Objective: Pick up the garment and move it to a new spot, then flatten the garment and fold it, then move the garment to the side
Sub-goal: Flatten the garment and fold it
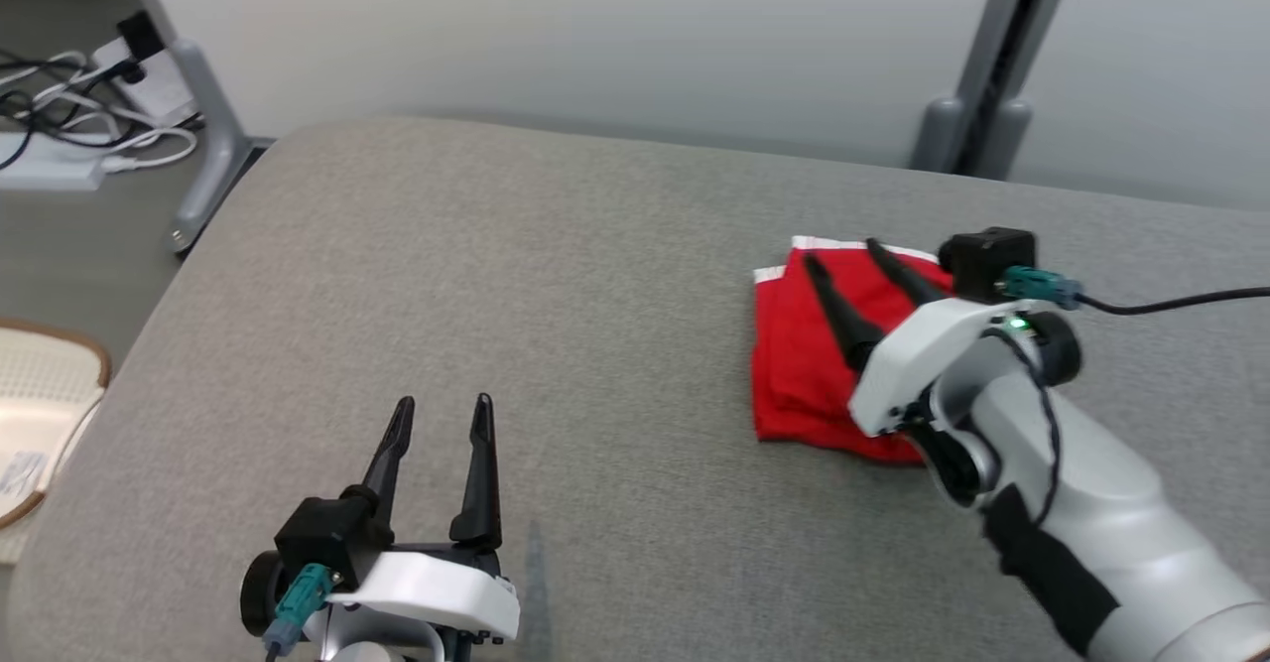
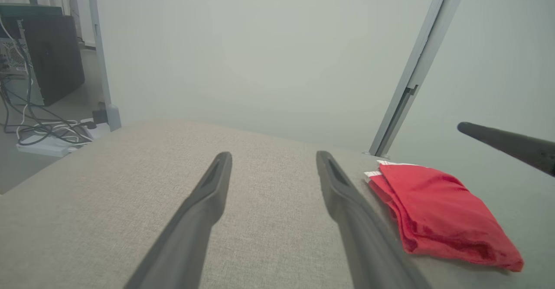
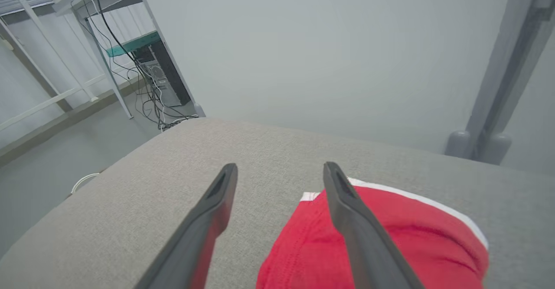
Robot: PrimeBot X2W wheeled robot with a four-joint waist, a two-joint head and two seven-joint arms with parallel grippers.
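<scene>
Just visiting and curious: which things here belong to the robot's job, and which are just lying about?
Job: red garment, right gripper, left gripper, grey cushion.
Lying about: floor cables, computer tower, woven tray, metal post.

Garment [image 1: 799, 374]: red knit cloth, matt, white-trimmed. Cushion [image 1: 516, 275] is covered in coarse grey woven fabric, matt. Left gripper [image 1: 444, 401] fingers are noted as dark matt plastic.

Soft, even light is filling every view, casting faint shadows; wrist views are bowing at the edges, with fingers [image 2: 182, 237] blurring close up.
</scene>
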